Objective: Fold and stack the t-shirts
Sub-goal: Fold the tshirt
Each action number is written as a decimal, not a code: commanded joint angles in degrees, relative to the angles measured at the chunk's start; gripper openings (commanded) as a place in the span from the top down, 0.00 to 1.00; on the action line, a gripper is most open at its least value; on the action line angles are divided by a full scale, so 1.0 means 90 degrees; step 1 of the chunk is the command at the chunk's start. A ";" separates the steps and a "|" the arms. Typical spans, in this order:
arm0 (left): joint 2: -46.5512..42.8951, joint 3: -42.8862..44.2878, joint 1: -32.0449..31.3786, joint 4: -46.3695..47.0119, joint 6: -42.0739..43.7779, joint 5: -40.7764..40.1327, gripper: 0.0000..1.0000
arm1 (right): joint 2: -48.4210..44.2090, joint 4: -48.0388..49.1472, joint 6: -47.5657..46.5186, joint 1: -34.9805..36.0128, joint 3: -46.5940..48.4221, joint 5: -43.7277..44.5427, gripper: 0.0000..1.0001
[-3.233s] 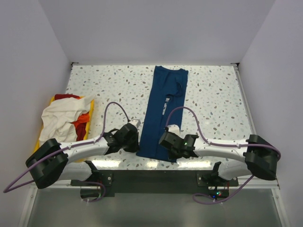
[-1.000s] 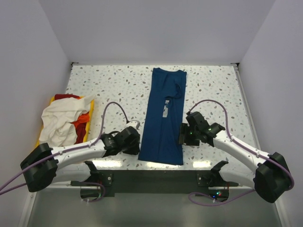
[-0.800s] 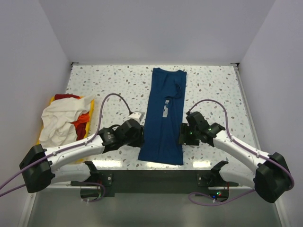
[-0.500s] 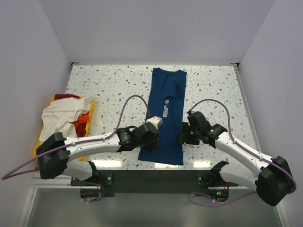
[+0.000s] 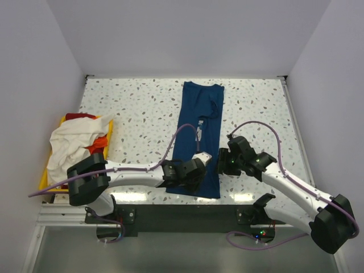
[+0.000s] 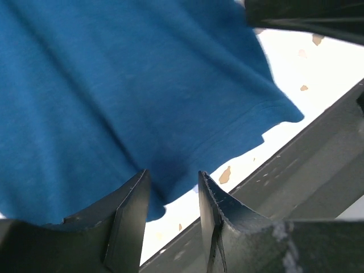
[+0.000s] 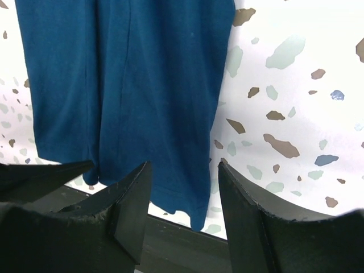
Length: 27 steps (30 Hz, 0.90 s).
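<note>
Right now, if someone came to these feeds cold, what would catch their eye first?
The navy t-shirt lies folded into a long narrow strip down the middle of the speckled table. Both arms meet at its near end, with the left gripper open at the hem and the right gripper open at the right edge. At far left, a cream-white shirt is heaped over red and orange ones in a yellow bin.

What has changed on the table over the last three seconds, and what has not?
The left gripper swung right, from beside the blue shirt to above its near end. The right gripper left the shirt's near right corner and now hangs by its right edge. Both are open and empty. The shirt's near end now lies wider. The pile of shirts at the left stayed put.
</note>
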 commanded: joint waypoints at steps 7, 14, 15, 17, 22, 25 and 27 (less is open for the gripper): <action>0.0572 0.0459 -0.0343 0.0111 0.0257 -0.0442 0.57 | -0.0151 0.0045 0.0115 0.0002 -0.0081 0.0095 0.46; 0.0806 0.0518 -0.0441 0.0071 0.0238 -0.0687 0.60 | -0.0180 0.0153 0.0193 -0.0008 -0.0208 0.0027 0.46; 0.0835 0.0527 -0.0460 0.0061 0.0247 -0.0697 0.62 | -0.0180 0.0163 0.0203 -0.0008 -0.0208 0.0027 0.46; 0.0865 0.0557 -0.0480 0.0051 0.0257 -0.0716 0.64 | -0.0170 0.0163 0.0203 0.0002 -0.0227 0.0017 0.46; 0.0777 0.0596 -0.0490 -0.0095 0.0247 -0.0872 0.78 | -0.0190 0.0134 0.0203 -0.0007 -0.0247 0.0017 0.46; 0.0621 0.0586 -0.0499 -0.0202 0.0238 -0.0979 0.83 | -0.0190 0.0153 0.0203 0.0002 -0.0266 0.0007 0.46; 0.0504 0.0586 -0.0490 -0.0251 0.0228 -0.1019 0.87 | -0.0170 0.0172 0.0193 0.0002 -0.0276 -0.0012 0.46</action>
